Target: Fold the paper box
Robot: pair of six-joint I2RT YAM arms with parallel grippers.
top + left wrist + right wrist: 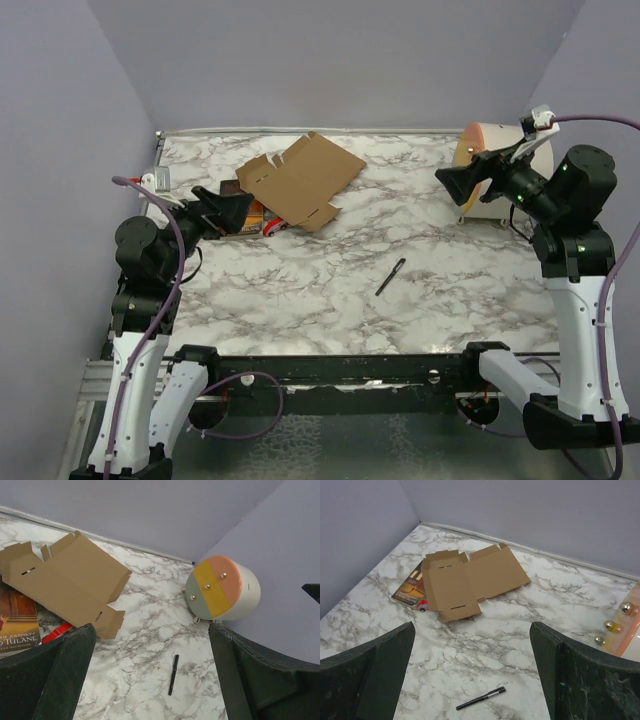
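Observation:
The paper box (300,178) lies as a flat, unfolded brown cardboard sheet with flaps at the back left of the marble table, partly resting on a dark book. It also shows in the left wrist view (65,582) and the right wrist view (465,582). My left gripper (228,210) is open and empty, raised just left of the sheet's near corner. My right gripper (462,185) is open and empty, raised at the far right in front of the cream cylinder.
A dark book with an orange cover (253,218) and a small red object (276,226) lie under the sheet's left edge. A black pen (390,277) lies mid-table. A large cream cylinder (490,165) with a coloured end (212,587) lies back right. Lilac walls enclose the table.

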